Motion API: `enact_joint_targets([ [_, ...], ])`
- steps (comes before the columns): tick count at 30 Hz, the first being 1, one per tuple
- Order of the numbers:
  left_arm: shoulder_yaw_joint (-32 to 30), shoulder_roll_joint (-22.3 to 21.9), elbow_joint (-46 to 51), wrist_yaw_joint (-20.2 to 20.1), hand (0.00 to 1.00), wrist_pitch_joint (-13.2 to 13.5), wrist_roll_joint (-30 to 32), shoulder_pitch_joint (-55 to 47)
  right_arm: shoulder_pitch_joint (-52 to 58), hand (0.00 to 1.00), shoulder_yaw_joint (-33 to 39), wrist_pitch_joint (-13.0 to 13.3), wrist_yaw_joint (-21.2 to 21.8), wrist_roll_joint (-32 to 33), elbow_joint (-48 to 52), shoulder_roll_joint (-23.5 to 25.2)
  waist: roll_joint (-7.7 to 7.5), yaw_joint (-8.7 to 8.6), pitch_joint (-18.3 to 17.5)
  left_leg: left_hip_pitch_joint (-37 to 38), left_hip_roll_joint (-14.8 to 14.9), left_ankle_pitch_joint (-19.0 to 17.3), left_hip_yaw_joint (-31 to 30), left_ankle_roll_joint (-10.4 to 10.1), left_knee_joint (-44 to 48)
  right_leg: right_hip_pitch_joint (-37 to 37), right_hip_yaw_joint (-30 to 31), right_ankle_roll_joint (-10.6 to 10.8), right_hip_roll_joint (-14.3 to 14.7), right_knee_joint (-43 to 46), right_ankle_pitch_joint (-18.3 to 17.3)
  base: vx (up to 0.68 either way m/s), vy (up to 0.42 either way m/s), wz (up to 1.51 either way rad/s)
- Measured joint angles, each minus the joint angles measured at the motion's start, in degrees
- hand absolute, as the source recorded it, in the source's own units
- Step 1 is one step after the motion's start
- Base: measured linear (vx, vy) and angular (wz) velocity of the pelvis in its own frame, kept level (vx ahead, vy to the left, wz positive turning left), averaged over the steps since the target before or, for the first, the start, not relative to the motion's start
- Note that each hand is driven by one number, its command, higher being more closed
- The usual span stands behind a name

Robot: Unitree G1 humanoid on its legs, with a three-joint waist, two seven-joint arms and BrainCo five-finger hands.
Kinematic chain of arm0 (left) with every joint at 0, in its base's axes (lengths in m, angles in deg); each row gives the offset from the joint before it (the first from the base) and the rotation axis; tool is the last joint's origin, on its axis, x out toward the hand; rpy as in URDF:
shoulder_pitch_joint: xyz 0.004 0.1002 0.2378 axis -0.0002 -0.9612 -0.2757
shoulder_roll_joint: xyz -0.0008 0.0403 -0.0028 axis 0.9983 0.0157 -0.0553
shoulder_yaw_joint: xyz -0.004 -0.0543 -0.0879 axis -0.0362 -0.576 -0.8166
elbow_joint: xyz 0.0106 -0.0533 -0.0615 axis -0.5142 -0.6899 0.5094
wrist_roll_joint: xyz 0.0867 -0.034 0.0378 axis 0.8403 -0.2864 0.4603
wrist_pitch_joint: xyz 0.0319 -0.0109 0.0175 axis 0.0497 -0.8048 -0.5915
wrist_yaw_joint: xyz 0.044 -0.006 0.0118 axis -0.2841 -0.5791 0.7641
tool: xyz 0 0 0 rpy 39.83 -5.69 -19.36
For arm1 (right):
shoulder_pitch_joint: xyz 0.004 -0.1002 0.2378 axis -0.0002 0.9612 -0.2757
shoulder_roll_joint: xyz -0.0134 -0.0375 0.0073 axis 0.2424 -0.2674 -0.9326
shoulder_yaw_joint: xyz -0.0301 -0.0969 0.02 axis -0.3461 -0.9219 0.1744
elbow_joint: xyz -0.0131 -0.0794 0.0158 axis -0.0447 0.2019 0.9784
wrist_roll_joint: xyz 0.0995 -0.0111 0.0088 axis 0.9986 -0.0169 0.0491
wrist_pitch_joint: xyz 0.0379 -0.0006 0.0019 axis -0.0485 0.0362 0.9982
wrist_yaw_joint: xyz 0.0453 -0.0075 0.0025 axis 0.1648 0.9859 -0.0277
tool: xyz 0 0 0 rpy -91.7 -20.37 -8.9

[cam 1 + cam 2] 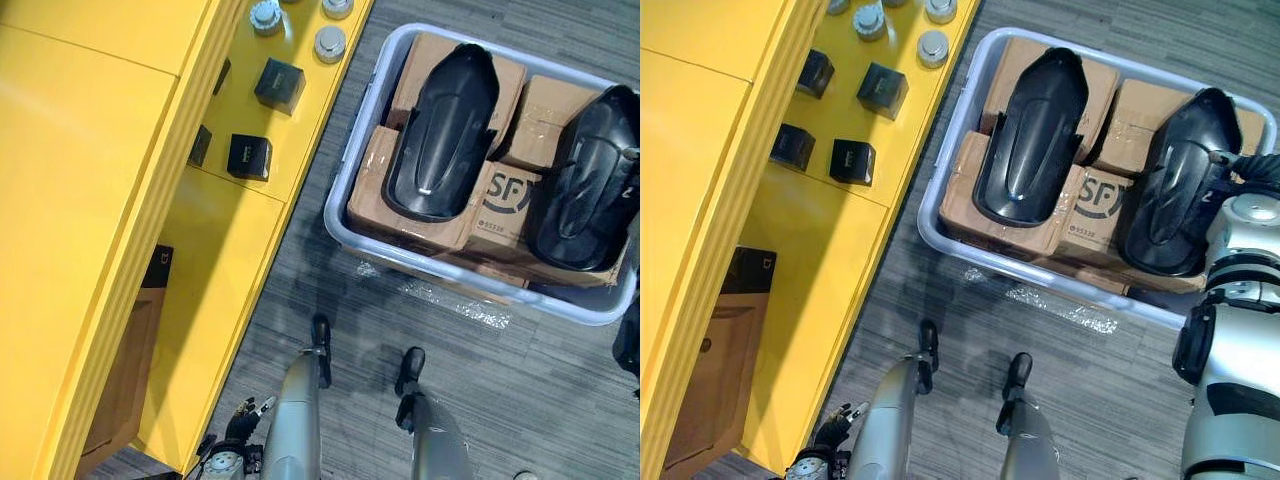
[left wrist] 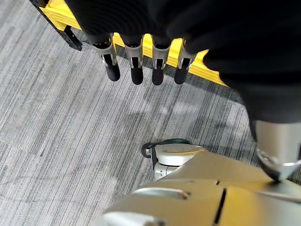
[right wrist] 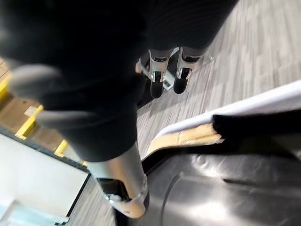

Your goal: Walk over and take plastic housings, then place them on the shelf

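Two black plastic housings lie on cardboard boxes (image 1: pixel 420 225) in a pale bin (image 1: pixel 350 150) on the floor: one at the left (image 1: pixel 440 130), one at the right (image 1: pixel 585 185). My right hand (image 1: pixel 1246 166) hovers at the right housing's (image 1: pixel 1175 190) far right edge, fingers (image 3: pixel 157 84) straight and open, just above its glossy surface (image 3: pixel 221 188) and holding nothing. By my side, low next to the yellow shelf (image 1: pixel 90 200), my left hand (image 2: pixel 137 66) hangs open over the carpet.
The yellow shelf's lower board (image 1: pixel 255 120) carries small black boxes (image 1: pixel 279 84) and round metal parts (image 1: pixel 329 43). A wooden panel (image 1: pixel 710 370) shows under the shelf. Crumpled clear film (image 1: pixel 455 300) lies on the grey carpet in front of the bin.
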Motion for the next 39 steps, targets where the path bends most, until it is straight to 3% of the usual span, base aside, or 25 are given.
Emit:
enact_joint_targets([
  [11,0.11,-0.01,-0.46,0.62,0.0,0.13,-2.22,0.97,-0.43,0.0,-2.23,-2.67,2.51,-0.64,-5.79,-2.14,0.17,-0.46,0.08,-2.34,-0.89,3.42,-0.28,-0.21,-4.54,-3.65,-1.23,0.02,-0.45,-0.32,0.01,-0.01,-0.037,0.04],
  [12,0.11,0.01,0.12,0.54,0.0,0.14,-2.49,0.98,-0.48,1.0,-2.38,-3.12,3.43,-1.31,-5.92,-2.37,0.19,-0.34,0.09,-3.21,-0.92,3.76,-0.49,-0.25,-4.81,-4.54,-1.4,-0.04,-0.44,-0.29,0.05,0.01,-0.025,0.07],
  [16,-0.07,-0.31,1.97,0.42,0.0,0.25,-4.06,1.83,-1.12,1.0,-6.87,-4.08,3.83,-2.46,-5.74,-4.1,0.68,0.98,0.3,-5.71,-1.08,4.56,-0.77,-0.16,-5.14,-7.9,-1.79,-0.09,-0.87,1.62,0.04,0.0,-0.01,0.03],
  [19,-1.92,-0.91,5.29,-0.21,0.0,0.35,-5.63,2.89,-1.71,1.0,-15.8,-4.89,4.49,-4.11,-5.16,-8.14,0.81,0.9,0.37,-7.46,-2.09,5.62,-1.53,-0.12,-6.0,-10.87,-3.02,-0.33,-2.26,5.25,-1.12,-0.03,-0.015,0.2],
  [24,-5.93,-3.11,9.41,-0.87,0.0,0.46,-6.73,4.09,-2.26,1.0,-28.34,-5.32,5.18,-4.77,-0.56,-10.65,0.71,0.01,0.37,-9.67,-2.77,5.74,-1.71,-0.13,-5.49,-14.22,-3.77,-0.51,-3.88,10.14,-4.11,-0.05,-0.033,0.12],
  [27,-7.41,-3.62,9.61,-0.86,0.0,0.46,-6.72,4.35,-1.83,1.0,-29.09,-5.34,6.04,-4.82,1.04,-9.21,0.27,-0.91,0.28,-9.2,-2.66,6.07,-1.71,-0.15,-5.77,-14.1,-4.5,-0.71,-4.33,11.05,-4.45,0.01,-0.045,0.11],
  [28,-7.83,-4.99,10.59,-0.75,0.0,-0.04,-6.32,4.27,3.77,1.0,-21.76,-6.25,8.42,-6.54,1.56,-3.73,-1.23,-1.43,0.01,-2.74,-3.15,7.23,-1.42,-0.62,-8.68,-8.78,-5.93,-0.79,-5.12,11.08,-4.5,0.08,-0.078,0.24],
  [32,-7.03,-5.76,12.27,-0.65,0.0,-0.06,-5.47,4.1,7.03,1.0,-5.72,-6.96,9.23,-7.49,3.52,0.48,-2.44,-2.06,-0.61,1.42,-3.85,9.4,-1.65,-1.13,-12.95,-5.56,-6.32,-0.92,-5.2,9.22,-4.56,0.04,-0.074,0.16],
  [34,-6.48,-5.62,15.54,-0.01,0.0,-0.58,-5.52,2.43,9.83,1.0,-3.06,-7.55,8.55,-8.27,7.56,2.48,-2.94,-3.02,-0.33,4.75,-4.07,9.69,-1.53,-1.24,-14.49,-2.05,-6.54,-0.88,-4.98,7.13,-4.54,0.04,-0.054,0.05],
  [36,-4.42,-5.28,26.11,1.1,0.0,0.19,-5.51,-2.87,14.13,1.0,-3.03,-7.51,5.16,-11.16,12.66,5.89,-3.49,-4.92,-0.17,11.55,-4.58,9.78,-1.58,-1.24,-16.3,4.92,-6.69,-0.48,-4.91,5.05,-4.24,0.06,-0.03,0.09],
  [39,-4.34,-4.91,41.61,2.0,0.0,2.02,-5.44,-7.35,19.59,1.0,1.2,-7.11,1.14,-16.75,24.48,6.99,-3.58,-5.49,-0.96,16.09,-4.71,9.7,-1.55,-1.33,-17.02,10.14,-6.61,-0.16,-4.4,2.78,-3.97,0.04,-0.01,0.03],
])
